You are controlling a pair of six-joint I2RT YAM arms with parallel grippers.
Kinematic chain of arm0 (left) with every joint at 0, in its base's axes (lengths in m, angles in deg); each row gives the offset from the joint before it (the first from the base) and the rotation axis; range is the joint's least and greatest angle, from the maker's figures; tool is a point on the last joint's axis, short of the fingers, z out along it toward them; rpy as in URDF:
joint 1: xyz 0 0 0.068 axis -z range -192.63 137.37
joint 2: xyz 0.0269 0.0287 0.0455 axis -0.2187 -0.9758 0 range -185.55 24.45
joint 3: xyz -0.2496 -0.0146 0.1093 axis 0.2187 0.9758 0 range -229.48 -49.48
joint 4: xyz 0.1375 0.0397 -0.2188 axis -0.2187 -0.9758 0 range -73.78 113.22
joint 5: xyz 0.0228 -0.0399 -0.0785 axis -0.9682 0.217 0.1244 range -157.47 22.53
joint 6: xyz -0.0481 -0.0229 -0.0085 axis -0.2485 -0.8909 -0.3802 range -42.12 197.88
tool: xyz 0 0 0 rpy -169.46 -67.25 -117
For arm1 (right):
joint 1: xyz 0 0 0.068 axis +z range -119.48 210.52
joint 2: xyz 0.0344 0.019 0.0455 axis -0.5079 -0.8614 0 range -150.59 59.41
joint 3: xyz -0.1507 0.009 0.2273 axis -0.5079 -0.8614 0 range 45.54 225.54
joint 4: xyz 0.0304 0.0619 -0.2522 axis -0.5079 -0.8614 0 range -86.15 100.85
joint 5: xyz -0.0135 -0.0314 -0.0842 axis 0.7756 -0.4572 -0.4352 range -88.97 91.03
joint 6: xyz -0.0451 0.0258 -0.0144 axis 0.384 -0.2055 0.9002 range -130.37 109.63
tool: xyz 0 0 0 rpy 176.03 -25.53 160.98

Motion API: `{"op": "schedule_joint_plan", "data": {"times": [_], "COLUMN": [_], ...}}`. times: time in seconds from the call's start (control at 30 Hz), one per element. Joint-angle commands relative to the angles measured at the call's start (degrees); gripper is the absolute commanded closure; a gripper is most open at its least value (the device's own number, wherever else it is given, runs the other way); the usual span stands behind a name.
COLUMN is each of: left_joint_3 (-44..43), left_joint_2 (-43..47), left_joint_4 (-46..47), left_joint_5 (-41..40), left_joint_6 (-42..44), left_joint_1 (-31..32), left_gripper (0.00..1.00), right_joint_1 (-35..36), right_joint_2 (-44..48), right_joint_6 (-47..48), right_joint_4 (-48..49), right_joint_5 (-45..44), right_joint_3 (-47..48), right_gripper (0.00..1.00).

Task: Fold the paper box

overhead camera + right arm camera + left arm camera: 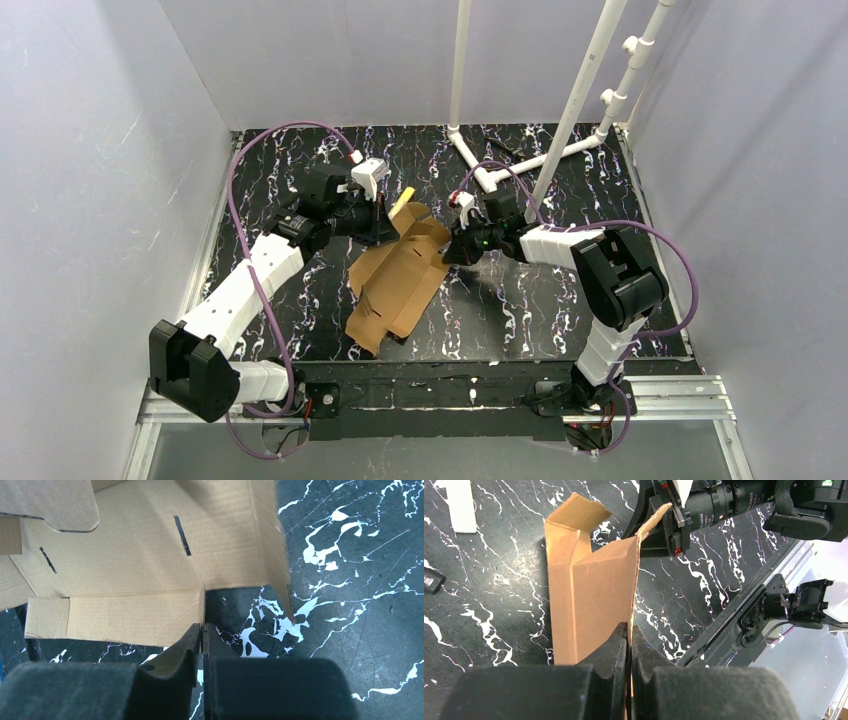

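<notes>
Brown corrugated paper box [400, 280], still mostly an open sheet, sits mid-frame on the black marbled table [560, 310] in the overhead view, its upper end raised. The left gripper [629, 640] is clamped tight on one upright panel edge. The right gripper [202, 628], almost closed, nips a flap edge opposite.

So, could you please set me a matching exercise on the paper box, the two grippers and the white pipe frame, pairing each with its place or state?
Things:
1. paper box
2. left gripper
3. right gripper
4. white pipe frame

Places or states:
A. stands at the far right of the table
B. shut on an upright panel at the box's far left
C. lies partly folded mid-table
D. shut on a flap at the box's right side

Pairs: 1-C; 2-B; 3-D; 4-A
</notes>
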State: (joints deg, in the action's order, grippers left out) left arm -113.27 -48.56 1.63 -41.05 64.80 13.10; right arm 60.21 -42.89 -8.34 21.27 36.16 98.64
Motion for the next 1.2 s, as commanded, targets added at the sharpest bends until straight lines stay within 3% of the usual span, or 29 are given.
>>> {"op": "schedule_joint_plan", "data": {"times": [0.0, 0.17, 0.37, 0.57, 0.67, 0.93, 1.03, 1.17], "left_joint_3": [-1.6, -2.1, -1.6, -0.3, 0.7, 2.0, 1.9, 0.1], "left_joint_2": [0.6, 0.4, 0.0, 0.7, 1.8, 4.8, 6.1, 7.1], "left_joint_4": [-0.7, 0.8, -0.6, -0.7, -0.4, -0.9, -1.1, -2.5], "left_joint_5": [0.3, 4.6, 3.6, -2.0, -5.9, -11.5, -11.3, -9.8], "left_joint_6": [-0.4, -3.6, -2.7, -2.8, -1.8, 7.6, 12.6, 19.7], "left_joint_1": [-0.2, -0.2, -0.2, -0.2, -0.2, -0.2, -0.2, -0.2], "left_gripper": [1.0, 1.0, 1.0, 1.0, 1.0, 1.0, 1.0, 1.0], "right_joint_1": [-1.0, -1.2, -1.3, -1.2, -1.2, -2.3, -2.4, -2.4], "right_joint_2": [0.4, 0.0, 0.2, 0.4, 0.7, 7.1, 9.0, 8.6], "right_joint_6": [2.5, 2.5, 2.3, 4.7, 9.5, 32.8, 37.7, 34.4], "right_joint_4": [-0.1, -0.2, 0.2, -1.9, -7.9, -33.2, -36.9, -34.2], "right_joint_5": [2.8, 3.2, 5.6, 9.6, 11.9, 18.6, 16.6, 7.9], "right_joint_3": [1.0, 0.9, 0.8, 1.5, 3.7, 11.6, 14.1, 17.2], "right_gripper": [0.84, 0.84, 0.83, 0.82, 0.78, 0.57, 0.45, 0.31]}}
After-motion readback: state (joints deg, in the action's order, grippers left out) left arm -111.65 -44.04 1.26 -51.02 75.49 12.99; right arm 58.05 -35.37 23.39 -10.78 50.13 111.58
